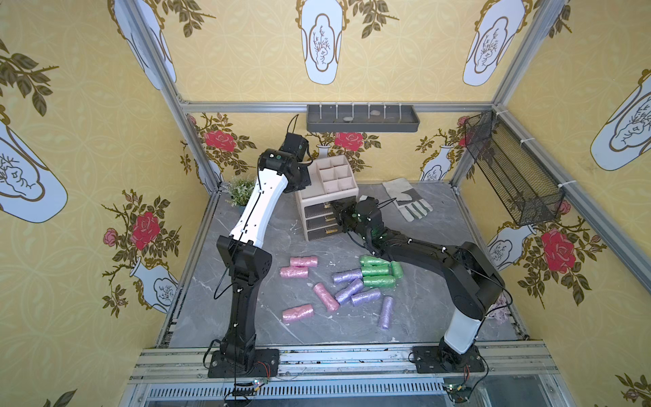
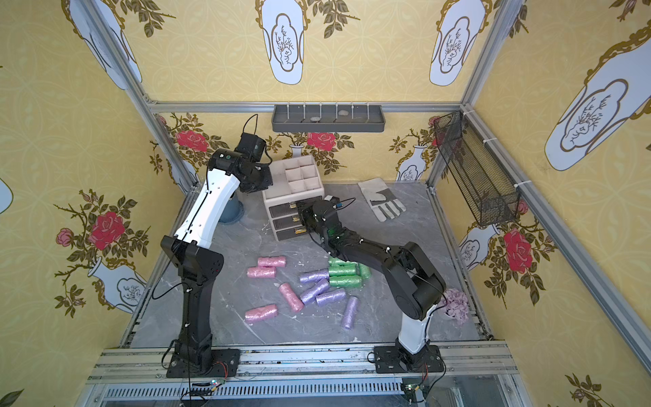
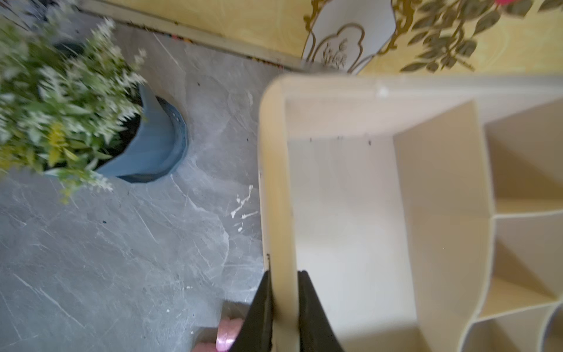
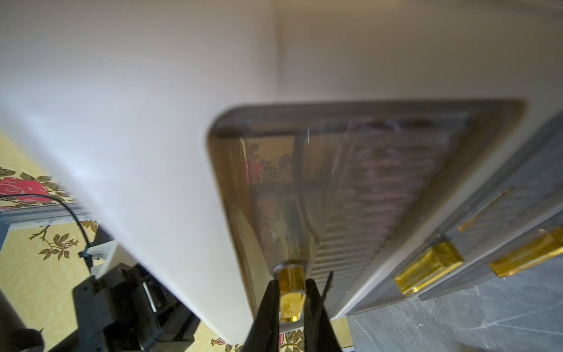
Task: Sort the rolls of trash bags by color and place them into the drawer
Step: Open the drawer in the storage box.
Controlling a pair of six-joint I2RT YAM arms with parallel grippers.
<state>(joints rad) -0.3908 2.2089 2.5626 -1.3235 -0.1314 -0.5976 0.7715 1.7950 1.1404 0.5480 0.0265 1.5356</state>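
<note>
I'm pinching the top drawer (image 4: 365, 183) by its handle (image 4: 291, 304) with the right gripper (image 4: 292, 282), jaws pressed onto it. The left gripper (image 3: 284, 272) is straddling the chest (image 3: 274, 170) rim, but I can't tell whether it's squeezing. The rolls (image 1: 347, 276) are lying loose on the table (image 1: 422, 299) before the chest.

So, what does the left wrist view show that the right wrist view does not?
Only left wrist: the potted plant, a pink roll, the divided top tray, the left tool astride its wall. Only right wrist: the drawer fronts, the right tool shut on the top gold handle. Both: the beige chest, the grey table.
</note>
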